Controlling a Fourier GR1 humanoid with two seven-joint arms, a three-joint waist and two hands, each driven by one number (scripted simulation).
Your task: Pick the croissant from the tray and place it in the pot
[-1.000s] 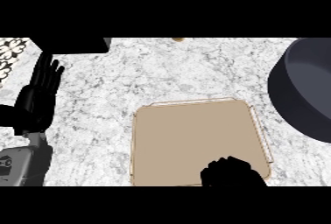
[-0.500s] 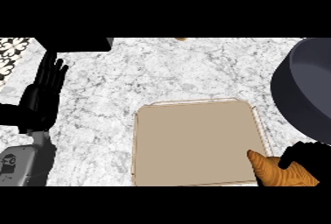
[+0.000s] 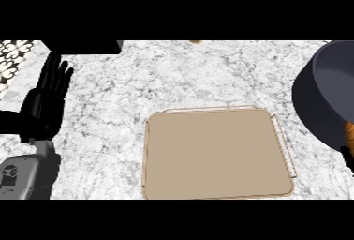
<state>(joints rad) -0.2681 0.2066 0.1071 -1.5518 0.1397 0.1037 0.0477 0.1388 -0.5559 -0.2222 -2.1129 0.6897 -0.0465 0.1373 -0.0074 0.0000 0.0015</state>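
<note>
The tan tray (image 3: 214, 157) lies bare in the middle of the marble counter. The dark pot (image 3: 325, 93) stands at the right edge, partly cut off. A thin orange strip of the croissant (image 3: 346, 130) shows at the right border, against the pot's near wall. Just below it is a small black part of my right hand (image 3: 348, 157), which holds the croissant; most of both lies outside the view. My left hand (image 3: 43, 101) rests open at the far left, fingers up, well away from the tray.
A black block (image 3: 83, 46) sits at the counter's back left, beside a black-and-white patterned surface (image 3: 14, 56). A small orange object (image 3: 195, 41) peeks in at the back edge. Bare marble lies between the tray and my left hand.
My right hand closed on the croissant on the tray's near right part, lifted it and carried it right, almost out of view beside the pot. The tray now holds nothing. The left hand stayed put.
</note>
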